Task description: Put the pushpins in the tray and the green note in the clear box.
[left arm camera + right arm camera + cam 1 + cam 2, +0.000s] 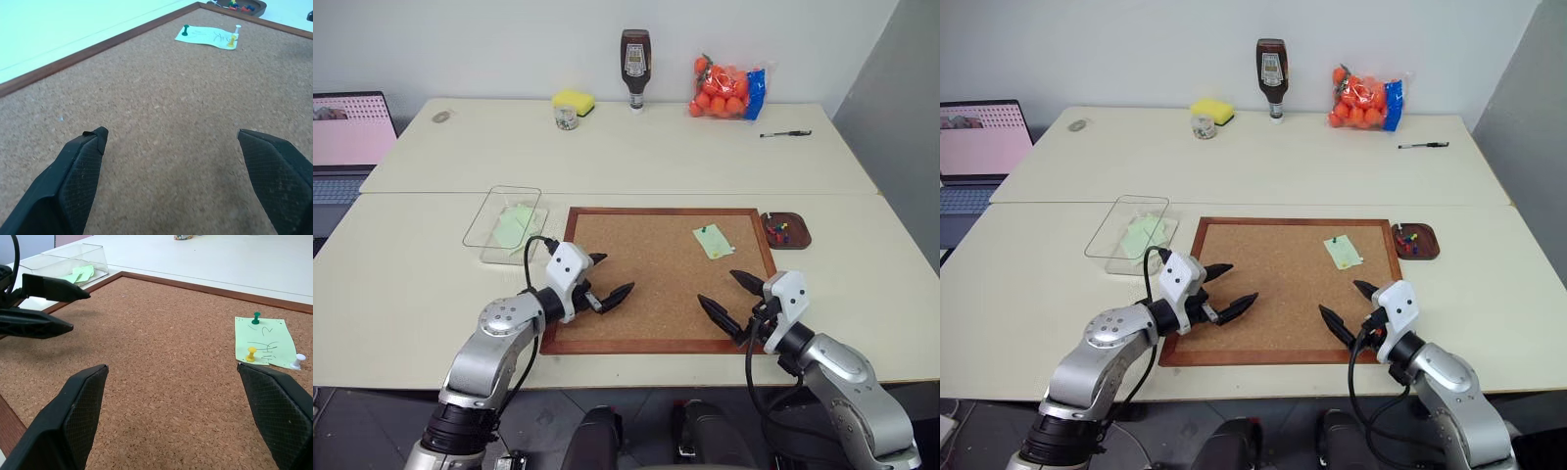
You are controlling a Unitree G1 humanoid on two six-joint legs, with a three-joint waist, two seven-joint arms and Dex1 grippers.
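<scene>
Left pincer (605, 281) is hovering over the near-left part of the cork board (646, 294), fingers spread wide, gripping nothing. Right pincer (732, 298) is hovering over the near-right part of the board, fingers likewise spread wide and empty. The two are pointing inward toward each other, well apart.

Cork board with brown wooden frame is lying flat on the near desk (401, 294), between the two arms.

Green note (263, 341) is sitting on the far-right area of the board, still pinned. It is carrying some scribbled marks. Three pushpins are standing in it: a green pushpin (256, 318) at its far edge, a yellow pushpin (251, 353) and a white pushpin (297, 361) along its near edge.

Tray (797, 238) is resting on the desk just beside the board's far-right corner, touching or nearly touching the frame. Several coloured pins (778, 231) are lying in it, red and blue among them.

Clear box (481, 220) is sitting on the desk just left of the board's far-left corner. Pale green paper (516, 226) is lying inside it.

Far desk is carrying a yellow sponge (574, 101), a small glass jar (566, 117), a dark sauce bottle (635, 69), a bag of oranges (720, 90) and a black pen (785, 133). A laptop (347, 132) is showing at the far left.
</scene>
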